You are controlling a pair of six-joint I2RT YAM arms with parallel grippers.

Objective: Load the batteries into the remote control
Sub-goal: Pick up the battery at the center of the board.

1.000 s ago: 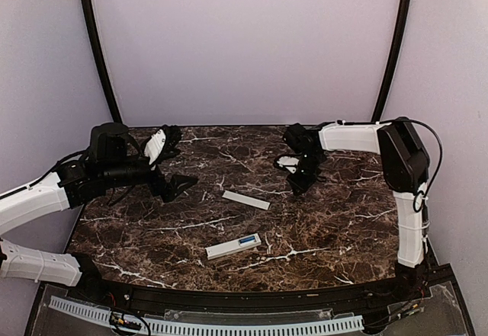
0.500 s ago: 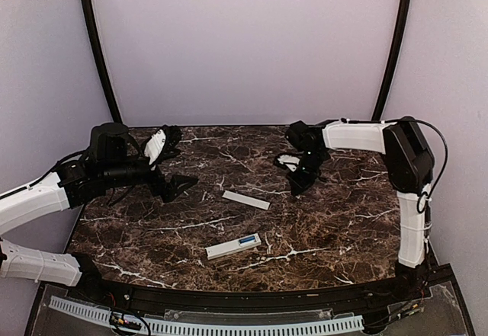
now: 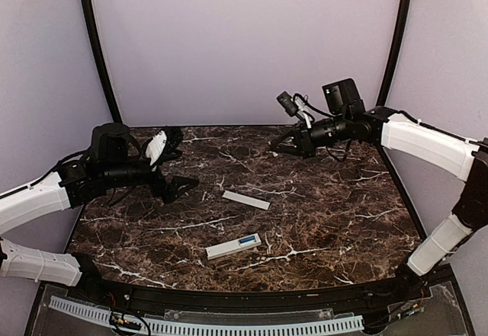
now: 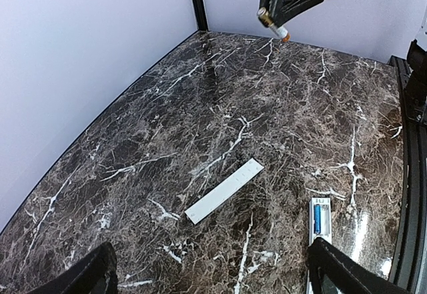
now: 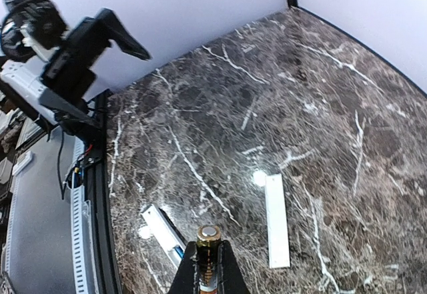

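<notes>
The dark marble worktop (image 3: 328, 214) carries little. The left gripper (image 3: 174, 165) hovers over the left edge, fingers spread wide with nothing between them. The right gripper (image 3: 276, 148) hangs in the air near the far edge, right of middle, fingers pressed together on the held battery (image 5: 207, 239).

The remote control (image 3: 233, 246) lies recess-up close to the near edge, about midway along it. The cover strip (image 3: 245, 200) lies apart from it, toward the centre. A seated battery (image 4: 317, 219) shows blue in the recess (whether the slot beside it is free is too small to tell).

The step in hand looks like carrying a further battery to the remote. The next move calls for bringing it down toward the near edge, turning its length in line with the recess, and pressing gently, since nothing braces the remote.

From above, the held battery is barely visible. The left wrist view shows it side-on, jutting from the fingertips. The right wrist view shows its pale metal end and the remote beyond it.
</notes>
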